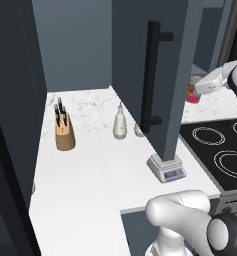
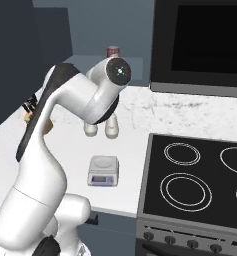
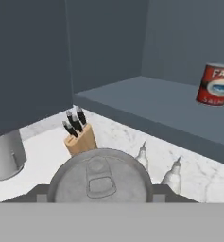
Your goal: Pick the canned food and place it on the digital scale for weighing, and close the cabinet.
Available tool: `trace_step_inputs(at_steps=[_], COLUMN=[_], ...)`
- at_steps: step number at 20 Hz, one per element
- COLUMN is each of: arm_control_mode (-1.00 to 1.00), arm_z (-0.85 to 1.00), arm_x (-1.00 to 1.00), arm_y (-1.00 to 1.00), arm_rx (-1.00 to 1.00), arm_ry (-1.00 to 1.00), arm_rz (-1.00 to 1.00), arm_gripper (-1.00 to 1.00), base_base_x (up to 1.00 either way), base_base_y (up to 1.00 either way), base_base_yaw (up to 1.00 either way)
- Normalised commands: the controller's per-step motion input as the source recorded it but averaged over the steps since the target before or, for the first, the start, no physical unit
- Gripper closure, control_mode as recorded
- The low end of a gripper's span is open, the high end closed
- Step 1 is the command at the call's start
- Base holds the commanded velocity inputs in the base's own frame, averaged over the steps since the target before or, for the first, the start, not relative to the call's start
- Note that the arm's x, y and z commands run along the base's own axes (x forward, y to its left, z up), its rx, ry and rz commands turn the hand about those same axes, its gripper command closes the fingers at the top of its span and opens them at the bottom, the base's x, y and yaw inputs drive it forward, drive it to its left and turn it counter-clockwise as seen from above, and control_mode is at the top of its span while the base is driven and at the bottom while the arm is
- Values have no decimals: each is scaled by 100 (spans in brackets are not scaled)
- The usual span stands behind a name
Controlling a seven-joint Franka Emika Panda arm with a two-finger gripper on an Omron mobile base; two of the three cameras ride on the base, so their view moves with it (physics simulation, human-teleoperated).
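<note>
The gripper is pinching a can by its sides, silvery lid facing up, above the counter. Another red can is sitting on the cabinet shelf.

Glossy white arm — rounded links, dark joint caps.

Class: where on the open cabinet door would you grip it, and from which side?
The black bar handle, mid-length, from the door's handle face: it is vertical and stands off on posts, so jaws close across it horizontally.
</note>
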Motion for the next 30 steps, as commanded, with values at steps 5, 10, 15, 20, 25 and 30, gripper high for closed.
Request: trace_step_inputs(at_steps=[5,10,15,20,25,30], arm_control_mode=[-100,-100,-100,-100,-100,-100], arm_z=[-61,-58,-66,-55,-39,-22], arm_x=[-82,-37,8,9,26,50], arm_y=[-51,-32,-8,0,1,7], arm_rx=[-2,-7,-9,-1,0,0], arm_ry=[5,0,0,-2,0,0], arm_rz=[23,27,18,12,6,1], arm_gripper=[100,100,100,100,100,100], base_base_x=[0,0,0,0,0,0], base_base_y=[0,0,0,0,0,0], base_base_yaw=[0,0,0,0,0,0])
